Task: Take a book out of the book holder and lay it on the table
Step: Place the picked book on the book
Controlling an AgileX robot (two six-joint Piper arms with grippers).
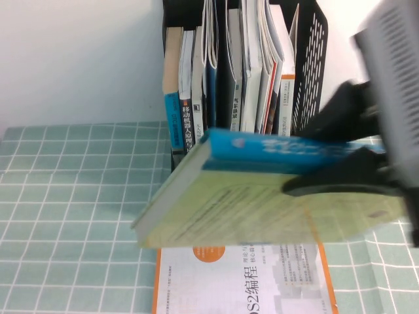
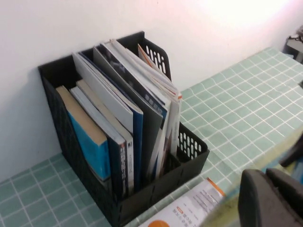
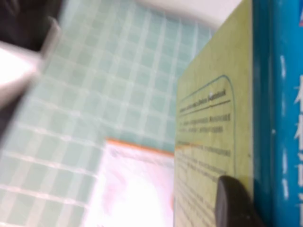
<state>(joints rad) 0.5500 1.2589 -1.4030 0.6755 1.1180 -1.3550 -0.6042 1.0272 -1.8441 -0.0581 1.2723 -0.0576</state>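
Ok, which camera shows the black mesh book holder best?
The left wrist view: the whole black perforated plastic book holder with its books. In the high view the holder is cropped and partly hidden by the thick yellow-green, blue-spined book in the right gripper. Right wrist view: mainly the held book and the table.

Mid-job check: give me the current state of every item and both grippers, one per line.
book: out of the rack, held tilted above the table
right gripper: shut on the book
left gripper: high up, facing the rack, holding nothing
book holder: upright, still full
white book: flat on table
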